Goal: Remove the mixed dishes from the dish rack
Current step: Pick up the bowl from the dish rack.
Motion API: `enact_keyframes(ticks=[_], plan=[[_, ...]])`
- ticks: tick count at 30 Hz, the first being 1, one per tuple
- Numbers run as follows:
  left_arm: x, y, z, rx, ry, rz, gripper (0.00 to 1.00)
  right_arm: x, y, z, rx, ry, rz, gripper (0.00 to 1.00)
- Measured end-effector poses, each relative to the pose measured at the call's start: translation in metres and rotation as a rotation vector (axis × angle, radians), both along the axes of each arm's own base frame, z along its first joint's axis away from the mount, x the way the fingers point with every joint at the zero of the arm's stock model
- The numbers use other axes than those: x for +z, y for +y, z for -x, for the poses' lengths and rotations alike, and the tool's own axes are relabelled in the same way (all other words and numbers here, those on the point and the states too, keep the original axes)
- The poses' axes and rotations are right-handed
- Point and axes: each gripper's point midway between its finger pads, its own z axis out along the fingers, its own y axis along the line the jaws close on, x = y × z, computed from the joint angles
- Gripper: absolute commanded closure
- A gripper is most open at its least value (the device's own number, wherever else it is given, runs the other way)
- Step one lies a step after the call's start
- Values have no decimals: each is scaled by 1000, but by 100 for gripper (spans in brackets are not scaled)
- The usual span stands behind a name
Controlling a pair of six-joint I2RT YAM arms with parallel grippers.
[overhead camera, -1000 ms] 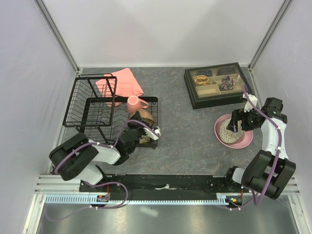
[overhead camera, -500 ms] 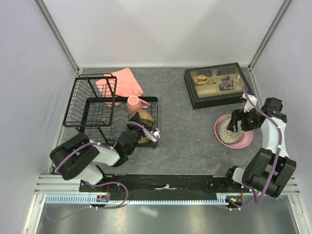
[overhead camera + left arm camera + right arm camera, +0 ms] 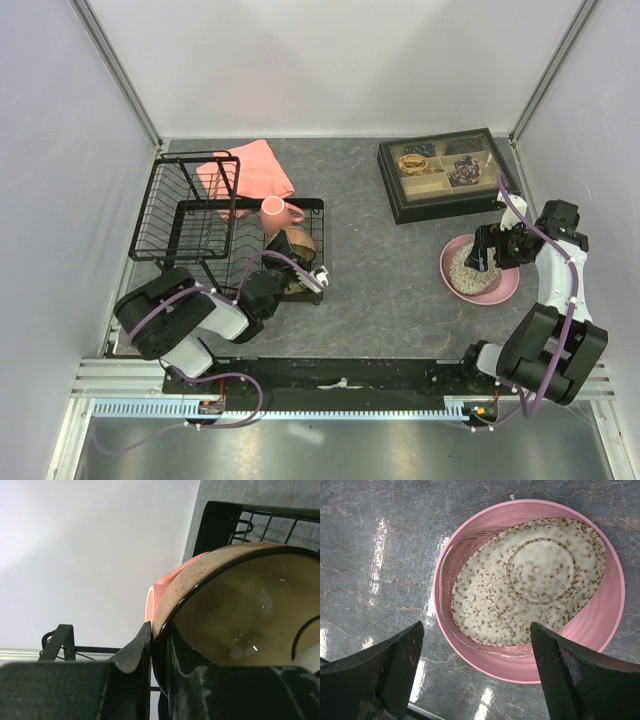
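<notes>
The black wire dish rack point(image 3: 195, 215) stands at the left of the table. On its flat base a pink mug point(image 3: 274, 210) stands upside down beside the small brown bowl point(image 3: 300, 241), which is tipped on edge. My left gripper point(image 3: 297, 263) is shut on that bowl's rim. In the left wrist view the gripper point(image 3: 155, 637) pinches the rim of the brown bowl point(image 3: 240, 615), with the pink mug point(image 3: 154, 600) behind it and the rack point(image 3: 225, 515) beyond. At the right, the cream speckled plate point(image 3: 530, 590) sits in the pink bowl point(image 3: 616, 615) on the table. My right gripper point(image 3: 476, 630) hangs open above them.
A pink folded cloth point(image 3: 258, 170) lies behind the rack. A black compartmented tray of trinkets point(image 3: 445, 172) sits at the back right, just beyond the plate point(image 3: 505, 290). White walls close in on three sides.
My left arm's elbow has drawn in slightly toward the rack, with the brown bowl still in its grip. The right arm has not moved.
</notes>
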Motion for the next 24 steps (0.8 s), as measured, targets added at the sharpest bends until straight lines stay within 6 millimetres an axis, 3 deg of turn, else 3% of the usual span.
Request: enact_keyframes(ticks=[24], plan=[[1, -3, 1, -15, -32, -26, 98, -3, 0, 0, 0, 13, -6, 5]])
